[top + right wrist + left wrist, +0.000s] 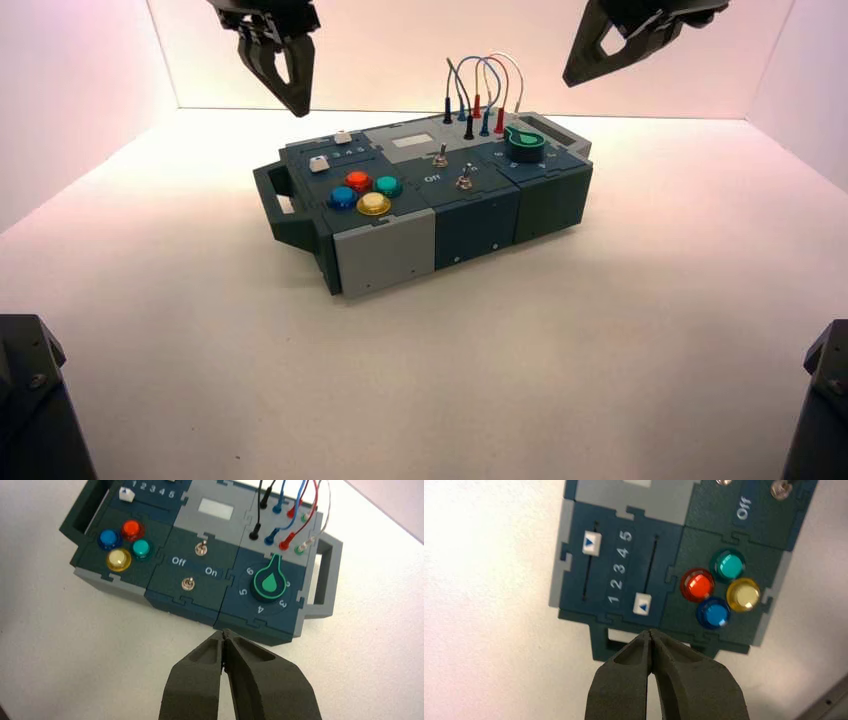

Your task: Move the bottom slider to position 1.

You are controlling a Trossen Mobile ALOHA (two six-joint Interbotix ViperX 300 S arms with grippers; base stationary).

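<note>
Down at the near corners of the high view, dark arm parts (pixel 30 400) show, one on each side. The box stands slightly turned beyond them, its yellow button (pixel 373 204) nearest on the left section, with the blue (pixel 342 197), green (pixel 388 187) and red (pixel 358 181) ones clustered just behind. Next comes the bottom slider (pixel 642 603), a small white knob at the handle end of its track, level with the printed 1 (pixel 613 599). Farther back, the top slider (pixel 589 543) sits about level with the 4. On the right section is the green-rimmed dial (pixel 269 583), its pointer between 6 and 2; behind it, wires (pixel 487 80) arch up from their sockets.

At the high view's top, the left gripper (pixel 299 113) hangs tilted downward above the box's left end, its jaws closed tip to tip with nothing held; it touches no slider. The right gripper (pixel 570 82) hovers up on the right, slanting down and inward, its tips likewise together and holding nothing.
</note>
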